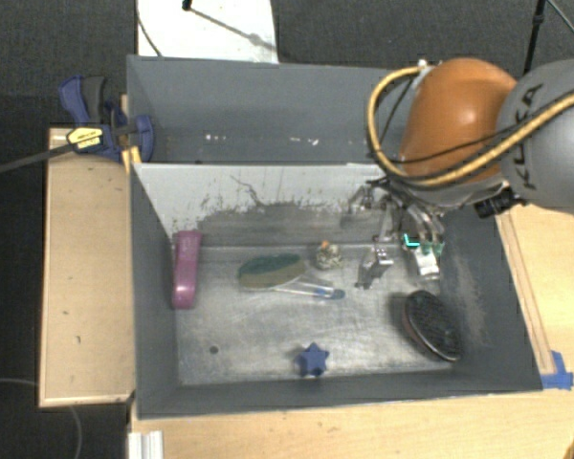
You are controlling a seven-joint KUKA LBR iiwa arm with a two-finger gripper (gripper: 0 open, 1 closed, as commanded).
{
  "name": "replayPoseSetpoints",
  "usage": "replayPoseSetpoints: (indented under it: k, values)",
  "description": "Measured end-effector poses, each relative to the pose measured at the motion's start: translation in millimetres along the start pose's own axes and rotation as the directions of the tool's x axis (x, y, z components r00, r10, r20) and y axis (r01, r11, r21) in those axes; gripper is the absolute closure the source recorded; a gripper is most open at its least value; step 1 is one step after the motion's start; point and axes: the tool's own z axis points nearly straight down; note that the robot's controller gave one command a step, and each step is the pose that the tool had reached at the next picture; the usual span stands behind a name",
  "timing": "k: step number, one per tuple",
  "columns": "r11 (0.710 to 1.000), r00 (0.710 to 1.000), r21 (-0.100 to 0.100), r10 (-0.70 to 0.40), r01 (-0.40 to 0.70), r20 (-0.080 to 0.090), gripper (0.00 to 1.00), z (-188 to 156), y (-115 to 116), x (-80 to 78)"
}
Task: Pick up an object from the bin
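My gripper [398, 264] hangs over the right part of the bin, under the arm's orange cover, open with nothing between its fingers. Its left finger [368, 270] stands just right of a small round metallic piece [325, 252]. A dark oval brush-like thing [431, 324] lies on the floor below and a little right of the gripper. A thin clear stick with a blue tip [318, 292] lies to the gripper's left, beside a green oval pad [270, 270].
A pink oblong block [185, 270] lies along the left wall. A small blue star [312, 359] sits near the front wall. The arm and its cables cover the bin's back right corner.
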Motion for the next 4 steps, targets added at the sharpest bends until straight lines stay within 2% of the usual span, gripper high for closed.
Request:
replayPoseSetpoints:
  k: [1,2,3,4]
  values:
    - [0.954,0.954,0.004,-0.301,0.301,0.014,0.0,120.7,38.4,9.0]
    - [0.955,0.955,0.004,-0.297,0.297,0.019,1.0,118.5,38.4,7.5]
    - [0.972,0.972,0.004,-0.234,0.234,0.015,1.0,7.6,16.8,6.4]
    - [0.955,0.955,0.003,-0.297,0.297,0.011,1.0,-22.4,12.9,18.4]
